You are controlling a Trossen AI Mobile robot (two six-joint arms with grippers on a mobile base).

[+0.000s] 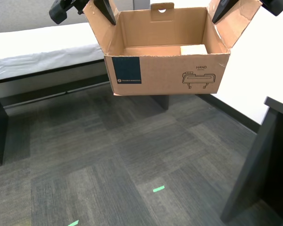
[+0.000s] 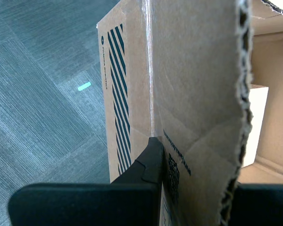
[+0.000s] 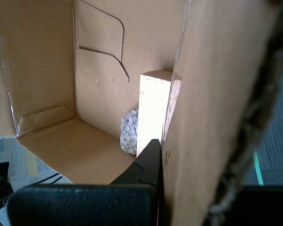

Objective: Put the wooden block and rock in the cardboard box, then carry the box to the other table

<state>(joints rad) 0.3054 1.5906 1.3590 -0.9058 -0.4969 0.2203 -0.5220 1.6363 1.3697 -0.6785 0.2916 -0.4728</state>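
Note:
The cardboard box (image 1: 170, 70) hangs in the air above the carpet, held by its two side flaps. My first gripper (image 1: 222, 10) is shut on the flap at the exterior view's right (image 3: 212, 94), with one finger (image 3: 148, 162) inside the box. My second gripper (image 1: 105, 10) is shut on the flap at the exterior view's left (image 2: 198, 84). The wooden block (image 3: 153, 110) stands in the box near the first gripper's flap, and its top shows in the exterior view (image 1: 194, 49). The rock (image 3: 129, 131) lies against the block. A table with a whitish wrinkled sheet (image 1: 37, 47) stands at the exterior view's left.
Grey carpet tiles (image 1: 108, 160) with two green tape marks (image 1: 158, 189) lie below the box. A dark table leg and top (image 1: 273, 155) stand at the exterior view's right. A white wall (image 1: 269, 61) is behind the box on that side.

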